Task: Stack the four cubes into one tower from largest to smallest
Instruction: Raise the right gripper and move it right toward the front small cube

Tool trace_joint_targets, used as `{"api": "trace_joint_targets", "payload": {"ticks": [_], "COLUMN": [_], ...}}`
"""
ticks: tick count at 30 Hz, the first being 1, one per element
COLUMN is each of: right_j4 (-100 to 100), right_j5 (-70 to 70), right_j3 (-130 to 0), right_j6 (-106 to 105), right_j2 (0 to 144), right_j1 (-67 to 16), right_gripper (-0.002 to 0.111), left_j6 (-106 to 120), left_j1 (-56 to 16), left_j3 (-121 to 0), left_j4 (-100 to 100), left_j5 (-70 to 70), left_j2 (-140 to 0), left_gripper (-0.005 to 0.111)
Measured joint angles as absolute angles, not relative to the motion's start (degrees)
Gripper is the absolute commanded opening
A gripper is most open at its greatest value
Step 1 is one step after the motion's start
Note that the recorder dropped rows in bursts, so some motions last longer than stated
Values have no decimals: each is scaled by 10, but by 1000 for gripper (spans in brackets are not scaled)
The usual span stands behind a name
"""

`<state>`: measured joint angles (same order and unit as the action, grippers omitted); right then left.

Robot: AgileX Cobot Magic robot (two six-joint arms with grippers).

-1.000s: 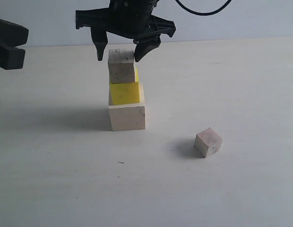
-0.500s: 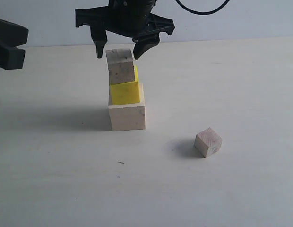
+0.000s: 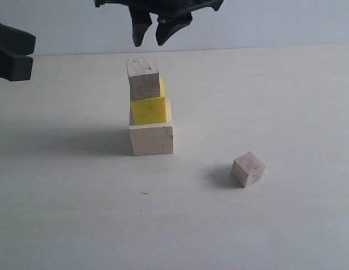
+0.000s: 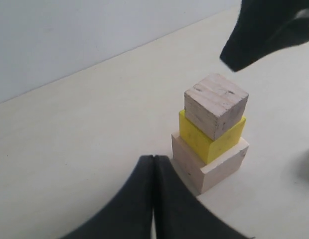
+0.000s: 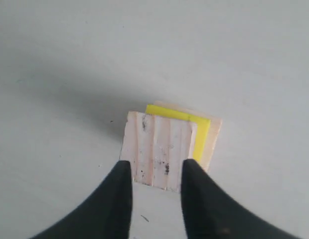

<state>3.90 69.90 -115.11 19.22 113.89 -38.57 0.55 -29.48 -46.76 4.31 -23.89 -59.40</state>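
A stack of three stands mid-table: the large pale wooden cube (image 3: 152, 139) at the bottom, the yellow cube (image 3: 148, 110) on it, and a small wooden cube (image 3: 144, 79) on top, set slightly to the left. The other small wooden cube (image 3: 247, 169) lies loose to the stack's right, nearer the camera. My right gripper (image 3: 150, 40) hangs clear above the stack, open and empty; its wrist view looks down between the fingers (image 5: 157, 165) onto the top cube (image 5: 157, 139). My left gripper (image 3: 28, 55) is shut and empty at the far left; its wrist view shows the stack (image 4: 217, 102).
The pale table (image 3: 276, 101) runs back to a light wall (image 3: 287, 22). A small dark speck (image 3: 143, 193) lies in front of the stack.
My right gripper has risen off the top small cube and its fingers have drawn closer together. The cube stays on the stack. The left arm has not moved.
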Motion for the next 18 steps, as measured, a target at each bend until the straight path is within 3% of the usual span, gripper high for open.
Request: {"api": "trace_joint_targets", "payload": {"ticks": [2, 11, 18], "right_j4": [33, -47, -86], "right_j5": [699, 700, 699], "right_j3": [-1151, -1138, -1053], "right_j6": [178, 176, 190], "right_j2": [1133, 1122, 1122], "right_j1": [-386, -386, -369], "right_gripper": [0, 0, 0], "left_j6": [0, -11, -11], "left_j1": [-295, -295, -295], "left_j3": [-468, -466, -466], "left_j4": [43, 43, 47], "left_j5": [-239, -239, -239], "left_j2": [-609, -667, -676], "left_gripper": [0, 0, 0]}}
